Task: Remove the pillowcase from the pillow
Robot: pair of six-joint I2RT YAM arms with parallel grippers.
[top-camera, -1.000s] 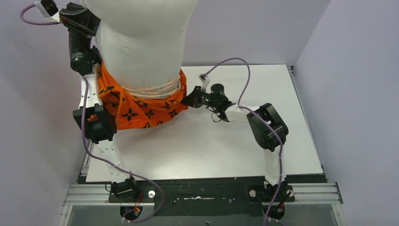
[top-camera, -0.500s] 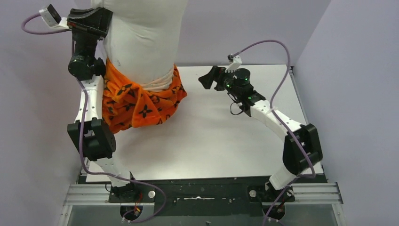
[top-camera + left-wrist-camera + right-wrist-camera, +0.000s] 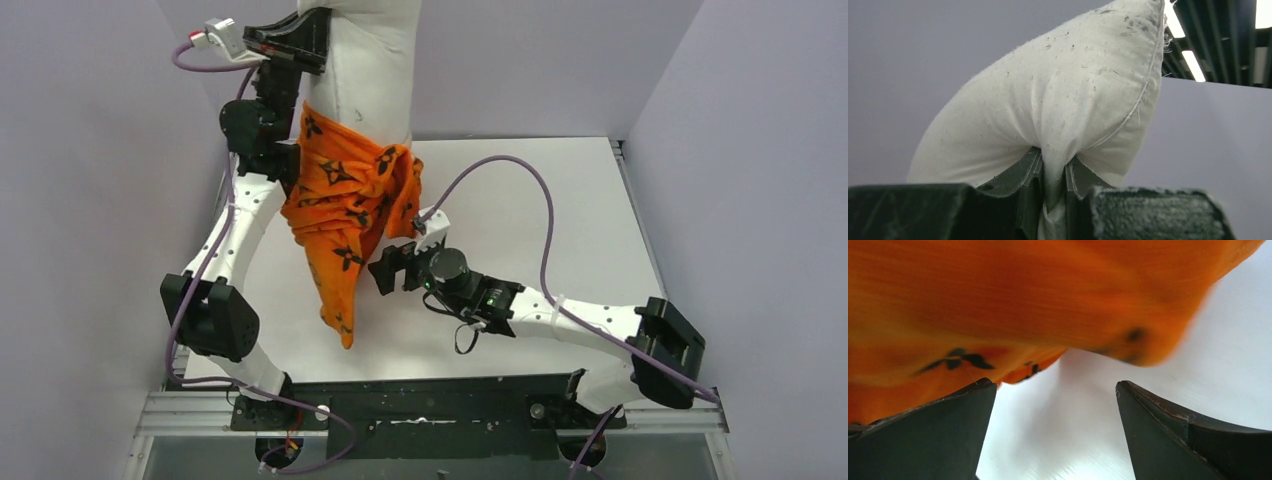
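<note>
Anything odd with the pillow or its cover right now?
The pillowcase hangs bunched and twisted at the lower end of the pillow, one tail dangling low. The left gripper pinches a pillow corner; nothing looks torn.

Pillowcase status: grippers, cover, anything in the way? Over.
Left gripper shut on pillow corner, held high. Right gripper open, empty, beside hanging pillowcase. Pillowcase bunched on pillow's lower end, not off. Nothing seen in the way.

Lab: white table (image 3: 600, 220), enclosing grey walls (image 3: 80, 200)
</note>
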